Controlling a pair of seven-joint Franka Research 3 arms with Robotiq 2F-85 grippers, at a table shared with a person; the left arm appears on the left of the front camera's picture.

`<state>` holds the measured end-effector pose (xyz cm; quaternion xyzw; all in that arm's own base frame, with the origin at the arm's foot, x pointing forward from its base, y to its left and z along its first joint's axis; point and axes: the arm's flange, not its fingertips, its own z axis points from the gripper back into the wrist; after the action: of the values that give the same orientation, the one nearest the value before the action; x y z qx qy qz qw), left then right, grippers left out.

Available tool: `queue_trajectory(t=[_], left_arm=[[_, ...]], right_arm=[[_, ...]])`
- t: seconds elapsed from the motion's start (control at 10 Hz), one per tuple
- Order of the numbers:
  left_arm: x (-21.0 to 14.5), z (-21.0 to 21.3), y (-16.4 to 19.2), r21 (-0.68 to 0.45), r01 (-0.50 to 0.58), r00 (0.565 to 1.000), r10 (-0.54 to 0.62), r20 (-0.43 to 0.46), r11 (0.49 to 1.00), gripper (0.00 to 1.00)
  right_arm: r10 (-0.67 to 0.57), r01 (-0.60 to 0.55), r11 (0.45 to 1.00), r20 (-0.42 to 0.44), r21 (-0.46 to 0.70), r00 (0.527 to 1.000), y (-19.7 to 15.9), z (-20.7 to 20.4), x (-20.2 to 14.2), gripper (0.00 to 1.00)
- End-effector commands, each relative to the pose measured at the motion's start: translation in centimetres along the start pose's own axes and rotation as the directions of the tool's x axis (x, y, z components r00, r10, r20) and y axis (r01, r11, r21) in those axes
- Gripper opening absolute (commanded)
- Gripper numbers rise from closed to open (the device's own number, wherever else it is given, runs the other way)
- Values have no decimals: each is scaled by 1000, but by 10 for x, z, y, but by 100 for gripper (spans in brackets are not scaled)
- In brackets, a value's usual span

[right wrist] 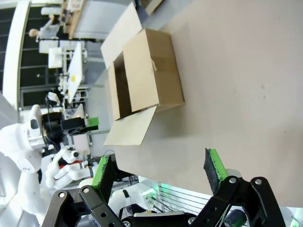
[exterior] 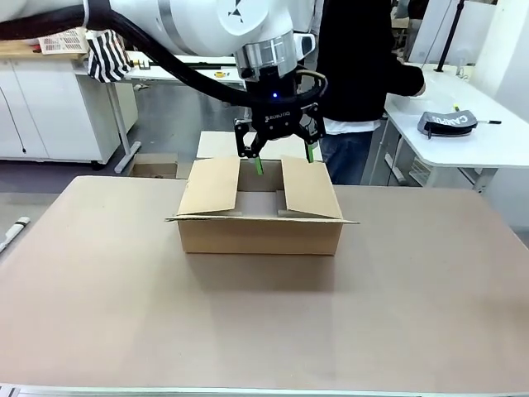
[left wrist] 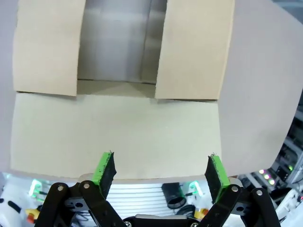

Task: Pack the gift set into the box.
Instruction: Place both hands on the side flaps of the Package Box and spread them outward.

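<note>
So, the big flat brown table point(exterior: 99, 314) carries 1 thing: the large plain brown corrugated cardboard box point(exterior: 256, 233). It sits about midway between the left and right edges, a bit closer to the far edge than to ours.

The box is open. 2 side flaps point(exterior: 213, 186) lean up and inward over the opening, and the near flap point(exterior: 256, 217) is folded out flat toward our edge. From the left wrist camera, the strip of interior between those 2 flaps looks bare. So we'd say the packing itself hasn't begun: the box is ready, and loading it and closing the flaps is all left to do.

The white left arm comes in high from the left and hangs its black left gripper point(exterior: 284, 164) over the far rim of the box. It points straight down with its green pads point(left wrist: 106, 168) spread wide and nothing between them.

The right gripper point(right wrist: 158, 158) sits well apart from the box over bare table. It's also spread wide and empty.
</note>
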<state>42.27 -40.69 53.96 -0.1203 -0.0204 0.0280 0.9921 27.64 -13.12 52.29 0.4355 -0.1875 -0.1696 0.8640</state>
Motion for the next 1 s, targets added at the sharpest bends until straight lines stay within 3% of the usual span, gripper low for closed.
queue_trajectory(t=[0.0, 0.1, 0.2, 0.3, 0.4, 0.7, 0.9], left_arm=[[-2, 7, 10, -8, 24, 1000, -24, -19, 1000, 100], [0, 0, 0, 0, 0, 1000, 0, 0, 1000, 100], [14, -6, 4, 95, -45, 992, 33, 123, 994, 100], [22, -20, 10, 168, -14, 985, -15, 171, 986, 100], [31, -37, 18, 215, 1, 981, -42, 187, 977, 100], [56, -80, 41, 196, 38, 966, -86, 243, 980, 100], [80, -116, 50, 354, -50, 933, -83, 350, 934, 100]], right_arm=[[23, -23, 1000, 0, 21, 1000, 0, 1, 2, 100], [23, -23, 1000, 0, 21, 1000, 0, 1, 2, 100], [23, -23, 1000, 0, 21, 1000, 0, 1, 2, 100], [23, -23, 1000, 0, 21, 1000, 0, 1, 2, 100], [23, -23, 1000, 0, 21, 1000, 0, 1, 2, 100], [23, -23, 1000, 0, 21, 1000, 0, 1, 2, 100], [23, -23, 1000, 0, 21, 1000, 0, 1, 2, 100]])
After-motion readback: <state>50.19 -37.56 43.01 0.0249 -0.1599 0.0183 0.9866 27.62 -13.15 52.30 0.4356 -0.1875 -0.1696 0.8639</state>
